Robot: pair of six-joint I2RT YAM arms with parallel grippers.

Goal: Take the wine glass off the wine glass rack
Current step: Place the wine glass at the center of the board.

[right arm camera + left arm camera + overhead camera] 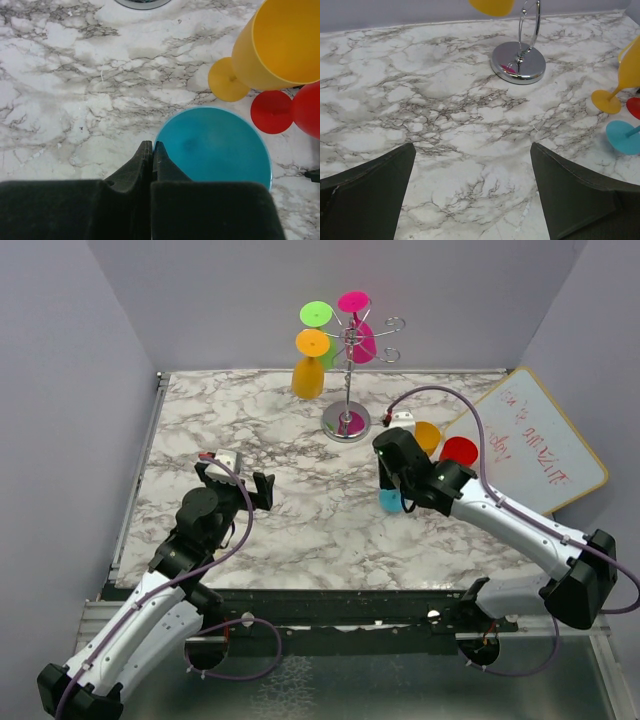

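Right gripper (151, 145) jaws shut on blue glass's rim, holding it. Left gripper (472, 146) jaws wide; wine glass rack (348, 390), 12 o'clock, looks tippy.

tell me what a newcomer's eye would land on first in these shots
The silver wine glass rack at the back middle of the marble table grabs the eye, with a hanging orange glass, a green glass and a magenta glass upside down on its top arms. Next comes the cluster on the table to its right: a second orange glass, a red glass and a blue glass, with the right gripper shut on the rim of the blue one.
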